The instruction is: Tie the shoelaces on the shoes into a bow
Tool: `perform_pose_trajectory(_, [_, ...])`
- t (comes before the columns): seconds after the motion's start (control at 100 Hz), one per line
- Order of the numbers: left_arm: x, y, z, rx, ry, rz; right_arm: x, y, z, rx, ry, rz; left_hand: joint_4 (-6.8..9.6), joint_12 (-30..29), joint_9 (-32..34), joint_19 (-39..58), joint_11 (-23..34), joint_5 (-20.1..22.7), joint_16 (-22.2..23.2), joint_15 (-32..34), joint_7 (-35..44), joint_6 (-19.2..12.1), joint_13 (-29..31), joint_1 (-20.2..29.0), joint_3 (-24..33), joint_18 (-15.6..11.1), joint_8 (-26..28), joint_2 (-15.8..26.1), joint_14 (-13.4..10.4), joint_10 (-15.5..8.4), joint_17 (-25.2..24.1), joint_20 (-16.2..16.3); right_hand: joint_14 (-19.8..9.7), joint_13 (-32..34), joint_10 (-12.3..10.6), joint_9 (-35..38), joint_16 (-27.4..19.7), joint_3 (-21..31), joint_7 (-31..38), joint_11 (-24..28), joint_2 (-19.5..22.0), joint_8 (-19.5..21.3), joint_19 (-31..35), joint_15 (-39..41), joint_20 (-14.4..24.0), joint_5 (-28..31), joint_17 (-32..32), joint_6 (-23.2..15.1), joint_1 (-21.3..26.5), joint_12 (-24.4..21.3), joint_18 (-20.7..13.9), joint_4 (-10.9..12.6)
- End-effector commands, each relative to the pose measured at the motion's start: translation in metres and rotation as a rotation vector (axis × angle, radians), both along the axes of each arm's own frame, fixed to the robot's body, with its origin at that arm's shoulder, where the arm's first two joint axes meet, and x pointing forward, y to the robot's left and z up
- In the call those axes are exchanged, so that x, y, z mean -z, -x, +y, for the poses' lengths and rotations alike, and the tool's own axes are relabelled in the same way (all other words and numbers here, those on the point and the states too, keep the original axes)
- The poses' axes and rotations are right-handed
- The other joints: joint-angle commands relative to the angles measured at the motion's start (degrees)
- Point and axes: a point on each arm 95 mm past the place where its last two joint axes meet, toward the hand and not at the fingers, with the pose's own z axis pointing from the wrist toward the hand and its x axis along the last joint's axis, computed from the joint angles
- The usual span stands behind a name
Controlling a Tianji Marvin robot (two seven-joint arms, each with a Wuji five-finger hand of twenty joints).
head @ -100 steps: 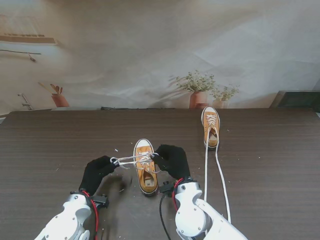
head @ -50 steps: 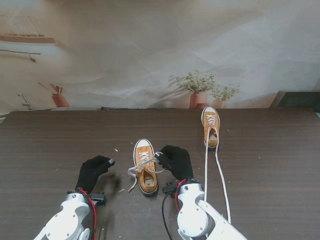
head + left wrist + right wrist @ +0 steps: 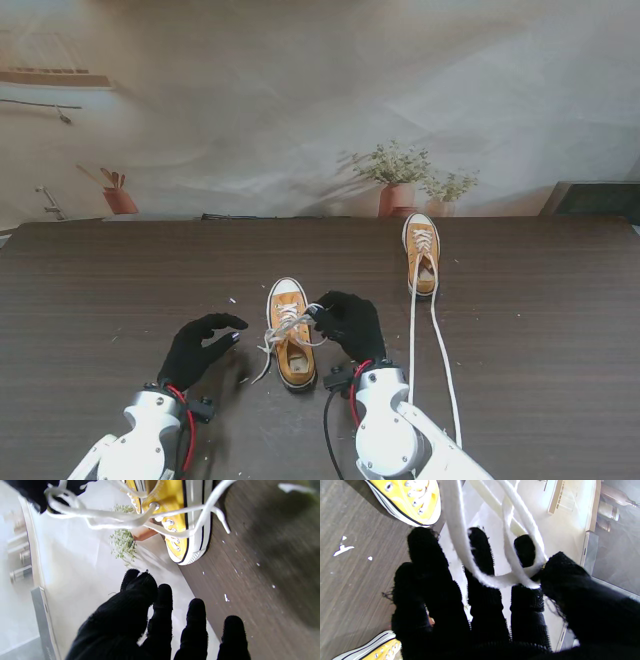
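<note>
Two yellow shoes are sitting on the counter (image 3: 560,320): near shoe (image 3: 292,346) between both hands, far shoe (image 3: 421,254) well apart. Right hand (image 3: 348,322) is pinching the white shoelaces (image 3: 285,330) over the near shoe; left hand (image 3: 199,347) is hovering, fingers (image 3: 195,620) spread, holding nothing.

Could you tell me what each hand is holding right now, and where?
The right hand pinches the near shoe's lace at a loop, between thumb and fingers. The left hand holds nothing.

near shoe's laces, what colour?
White laces on the yellow near shoe; clearest in the right wrist view, looped over the right hand.
</note>
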Motion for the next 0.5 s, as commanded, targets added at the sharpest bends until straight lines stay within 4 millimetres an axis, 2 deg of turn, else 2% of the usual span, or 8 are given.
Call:
perform_pose_trajectory(0.0, [-0.002,-0.006,0.003,-0.021,0.011,-0.018,0.000,0.002,0.001,-0.022,0.005,-0.006,-0.11,-1.2,-1.3,-0.7,0.1,-1.2,-1.1,-0.9,-1.2,-9.0,-1.5,-1.3,2.2,-2.9,-1.0,1.1,-1.5,-0.8,-0.3,0.5,0.7,0.4,1.6,0.0,-0.5,-1.3,0.5,-0.7,0.0,-1.2,-0.3,-0.7,0.8,-1.5,-0.7,-2.2,-1.5,-1.0,0.3,-1.7])
perform_pose_trajectory(0.1, [-0.004,-0.014,-0.001,-0.051,0.009,-0.072,0.000,0.003,0.003,-0.027,0.007,-0.012,-0.52,-1.7,-0.8,-0.8,0.6,0.9,-0.9,-0.6,-1.3,-10.0,-1.0,-2.0,-0.3,-2.4,-1.8,-1.6,-1.3,-0.6,0.1,0.2,0.6,0.4,1.4,0.1,-0.3,-1.2,0.7,-0.5,-0.2,-1.3,-0.3,-0.6,0.9,-1.4,-0.5,-2.2,-1.5,-0.9,0.2,-1.7])
perform_pose_trajectory(0.12, [-0.005,-0.016,-0.002,-0.052,0.015,-0.075,0.000,0.003,0.003,-0.028,0.006,-0.013,-0.53,-4.8,-1.0,-0.8,2.0,1.2,-0.9,-0.4,-1.0,-10.1,-1.1,-2.9,0.4,-2.3,-2.6,-2.7,-1.2,-0.8,0.1,0.1,0.7,0.4,1.5,0.1,-0.2,-1.1,0.7,-0.5,-0.3,-1.3,-0.3,-0.6,0.9,-1.3,-0.5,-2.1,-1.5,-0.9,0.2,-1.7])
perform_pose_trajectory(0.15, [-0.005,-0.018,-0.004,-0.049,0.020,-0.076,0.000,0.004,0.004,-0.029,0.005,-0.013,-0.59,-5.9,-1.1,-0.8,2.4,1.4,-1.0,-0.4,-0.9,-10.3,-1.1,-3.5,0.5,-2.3,-2.9,-3.7,-1.3,-0.9,0.0,0.0,0.6,0.4,1.5,0.1,-0.2,-1.1,0.7,-0.5,-0.3,-1.3,-0.3,-0.5,0.9,-1.4,-0.4,-2.1,-1.5,-0.9,0.3,-1.7])
perform_pose_trajectory(0.2, [-0.004,-0.020,-0.006,-0.041,0.027,-0.074,0.000,0.004,0.004,-0.033,0.006,-0.017,-0.72,-7.0,-1.0,-0.9,2.9,1.7,-1.1,-0.5,-1.4,-10.3,-1.0,-5.8,3.1,-2.2,-3.7,-6.2,-1.3,-1.1,0.0,-0.1,0.6,0.4,1.4,0.2,-0.1,-1.1,0.7,-0.5,-0.2,-1.3,-0.3,-0.4,1.0,-1.3,-0.4,-2.0,-1.6,-0.8,0.3,-1.7])
perform_pose_trajectory(0.31, [-0.002,-0.023,-0.014,-0.023,0.042,-0.069,-0.002,0.006,0.005,-0.040,0.006,-0.026,-3.02,-7.3,-1.3,-0.9,3.0,1.6,-1.3,-0.6,-2.8,-9.8,-1.2,-13.3,11.6,-1.9,-4.0,-12.6,-1.2,-1.1,0.1,-0.5,0.6,0.4,1.5,0.4,0.1,-1.1,0.7,-0.3,-0.2,-1.4,-0.3,-0.2,1.0,-1.3,-0.2,-1.8,-1.5,-0.8,0.3,-1.8])
perform_pose_trajectory(0.49, [0.003,-0.024,-0.028,0.017,0.021,-0.073,-0.005,0.007,0.005,-0.046,0.005,-0.036,-3.26,-7.3,-1.4,-1.1,2.9,2.0,-1.4,-0.9,-3.9,-9.4,-1.0,-15.3,15.3,-1.6,-3.6,-15.6,-1.2,-1.2,0.5,-1.0,0.4,0.4,1.6,0.8,0.3,-1.2,0.6,-0.3,-0.1,-1.3,-0.4,0.0,1.1,-1.2,0.0,-1.6,-1.4,-0.8,0.3,-1.9])
